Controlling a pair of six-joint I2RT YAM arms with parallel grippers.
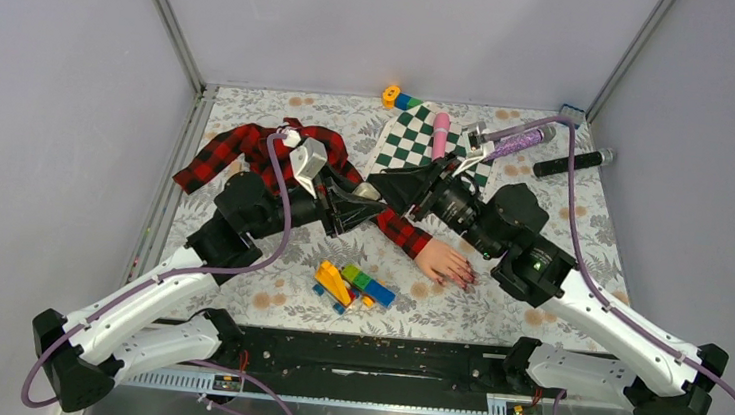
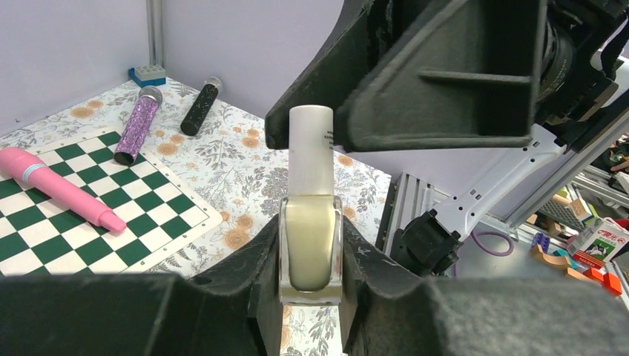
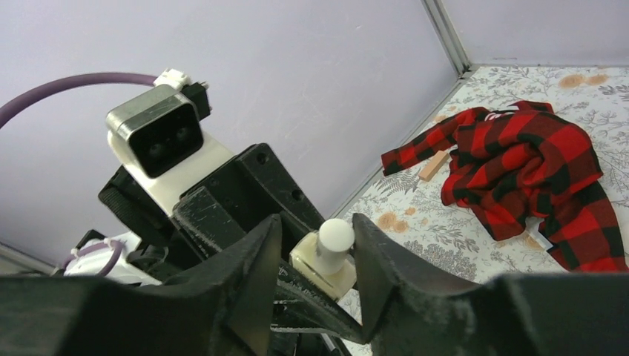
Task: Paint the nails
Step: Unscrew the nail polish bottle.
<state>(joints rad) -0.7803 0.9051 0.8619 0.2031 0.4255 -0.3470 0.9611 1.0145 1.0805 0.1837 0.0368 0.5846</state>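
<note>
Two arms meet above the middle of the floral counter (image 1: 582, 236), and the rest of the scene is spread around them. A red-black plaid sleeve (image 1: 238, 151) is the largest loose thing, running from the far left toward the near right. A green checked board (image 1: 410, 136) lies at the far side, and a heap of toy bricks (image 1: 352, 284) sits near the front edge.

The left end effector (image 2: 311, 259) is clamped on the glass body of a small pale bottle (image 3: 326, 268) and holds it upright, off the counter. The right end effector (image 3: 317, 237) straddles the bottle's white cap (image 3: 335, 236), with one finger on each side. A gap shows beside the cap, so the jaws stand open and have not gripped it.

The pale pink mannequin hand (image 1: 444, 262) lies flat at the end of the sleeve, near and to the right of the bottle. Its nails (image 1: 468, 277) point toward the near right, close beside the right arm.

The task looks to be at an early stage. The bottle is lifted and presented, but the cap is on and no brush is out. Opening the bottle, carrying the brush across and stroking each nail are all left to do. The nails show as dark specks from above, too small to tell whether any carries fresh polish.
</note>
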